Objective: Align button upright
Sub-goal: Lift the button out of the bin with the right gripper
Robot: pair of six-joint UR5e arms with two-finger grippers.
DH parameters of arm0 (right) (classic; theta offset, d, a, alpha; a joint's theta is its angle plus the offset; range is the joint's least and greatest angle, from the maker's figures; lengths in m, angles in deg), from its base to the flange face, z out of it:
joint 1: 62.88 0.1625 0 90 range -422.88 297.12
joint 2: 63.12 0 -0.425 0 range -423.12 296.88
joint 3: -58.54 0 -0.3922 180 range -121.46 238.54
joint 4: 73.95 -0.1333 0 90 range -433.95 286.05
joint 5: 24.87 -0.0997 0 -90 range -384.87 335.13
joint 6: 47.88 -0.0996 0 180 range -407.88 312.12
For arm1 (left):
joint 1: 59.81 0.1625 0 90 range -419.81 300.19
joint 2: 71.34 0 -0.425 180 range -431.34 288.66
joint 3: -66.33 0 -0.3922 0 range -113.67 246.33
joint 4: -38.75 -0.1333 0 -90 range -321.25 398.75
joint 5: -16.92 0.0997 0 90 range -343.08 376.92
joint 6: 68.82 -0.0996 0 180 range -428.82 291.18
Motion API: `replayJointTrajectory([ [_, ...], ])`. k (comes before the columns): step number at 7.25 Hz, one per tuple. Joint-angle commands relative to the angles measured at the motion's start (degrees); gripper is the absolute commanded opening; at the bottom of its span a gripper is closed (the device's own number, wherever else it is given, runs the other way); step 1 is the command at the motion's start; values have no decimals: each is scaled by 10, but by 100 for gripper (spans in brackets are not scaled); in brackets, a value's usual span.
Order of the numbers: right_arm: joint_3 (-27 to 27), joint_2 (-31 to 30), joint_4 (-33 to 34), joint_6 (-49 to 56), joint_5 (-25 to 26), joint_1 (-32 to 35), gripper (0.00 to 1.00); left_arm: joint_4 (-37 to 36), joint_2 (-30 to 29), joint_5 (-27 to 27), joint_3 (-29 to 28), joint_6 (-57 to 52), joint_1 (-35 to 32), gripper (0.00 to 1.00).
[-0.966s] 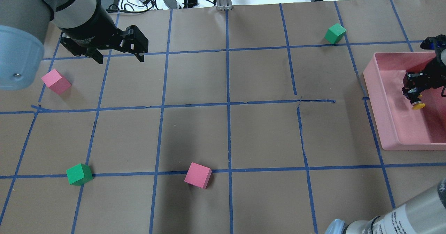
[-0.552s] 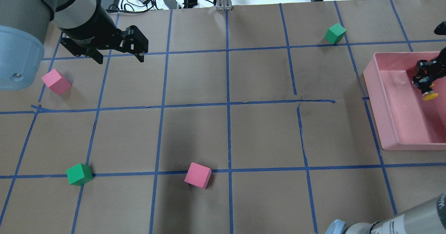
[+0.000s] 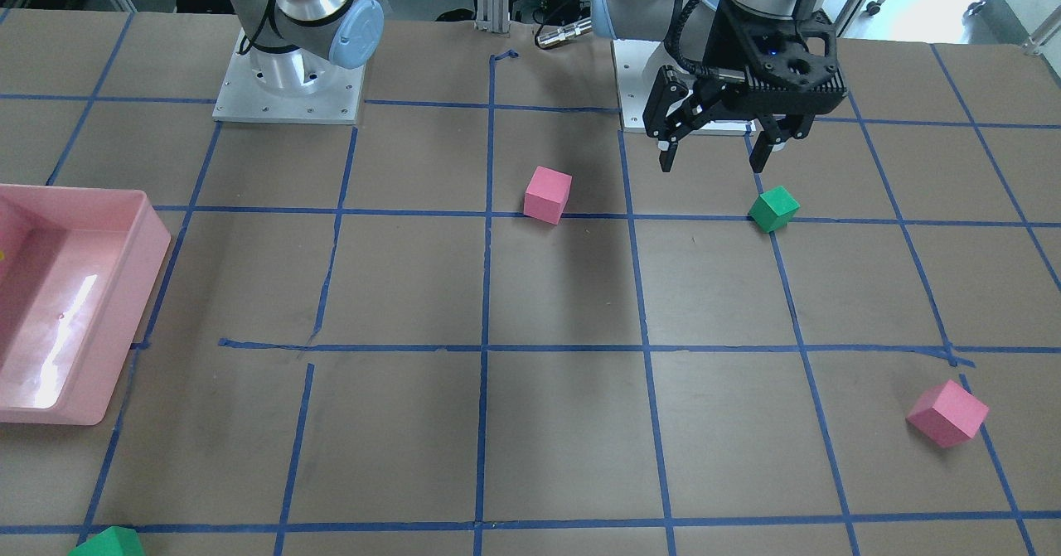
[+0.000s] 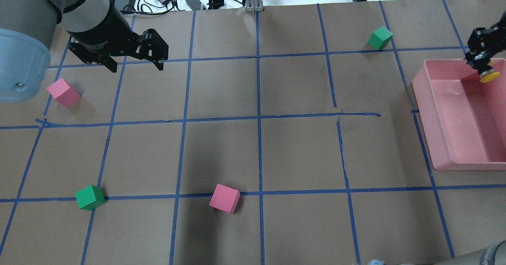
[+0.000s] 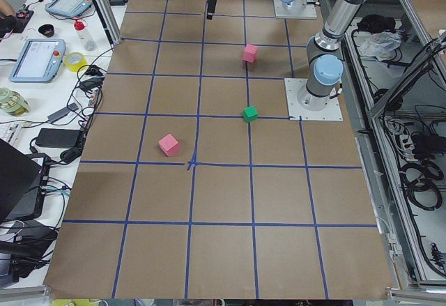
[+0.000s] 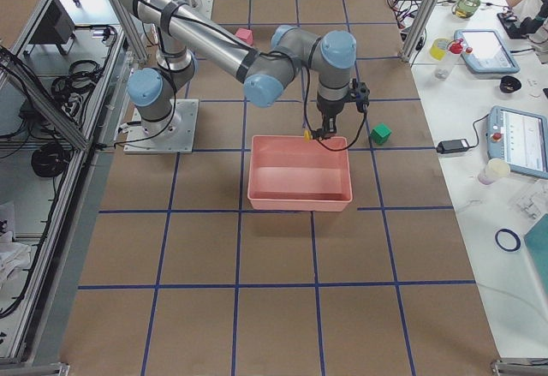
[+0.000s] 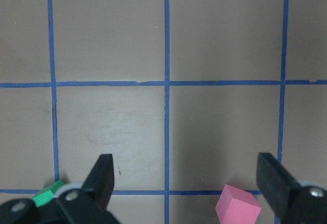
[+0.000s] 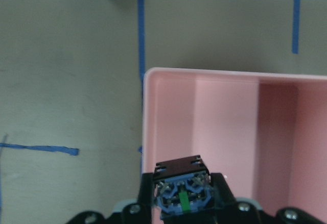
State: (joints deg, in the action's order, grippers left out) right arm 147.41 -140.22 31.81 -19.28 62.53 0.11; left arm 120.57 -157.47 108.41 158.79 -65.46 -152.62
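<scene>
The button [image 4: 488, 75], with a yellow cap and dark base, is held in my right gripper [image 4: 480, 57] above the far edge of the pink bin [image 4: 426, 119]. Its cap points away from the wrist. In the right wrist view the button's base [image 8: 182, 192] sits between the shut fingers, over the bin's corner [image 8: 148, 112]. The exterior right view shows the right gripper [image 6: 322, 130] at the bin's far rim [image 6: 300, 139]. My left gripper [image 4: 134, 57] is open and empty, hovering over the table's far left; its fingers [image 7: 103, 175] show wide apart.
Pink cubes [image 4: 63, 92] [image 4: 224, 198] and green cubes [image 4: 90, 197] [image 4: 380, 37] lie scattered on the brown gridded table. A pink cube [image 7: 237, 207] and a green cube [image 7: 48, 193] lie below the left gripper. Cables and tape lie beyond the far edge.
My right gripper has lifted the button out of the bin's inside and carried it up toward the bin's far edge. The left arm has not moved.
</scene>
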Motion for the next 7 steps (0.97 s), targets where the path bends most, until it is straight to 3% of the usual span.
replayJointTrajectory([
  [1,-4,-2,1,-141,-25,139,0,0,0,0,0,1,0,100],
  [3,-2,23,54,-324,-27,284,0,0,0,0,0,1,0,100],
  [5,2,90,136,-457,-65,357,0,0,0,0,0,1,0,100],
  [7,2,133,194,-551,-56,421,0,-1,0,-1,0,1,0,100],
])
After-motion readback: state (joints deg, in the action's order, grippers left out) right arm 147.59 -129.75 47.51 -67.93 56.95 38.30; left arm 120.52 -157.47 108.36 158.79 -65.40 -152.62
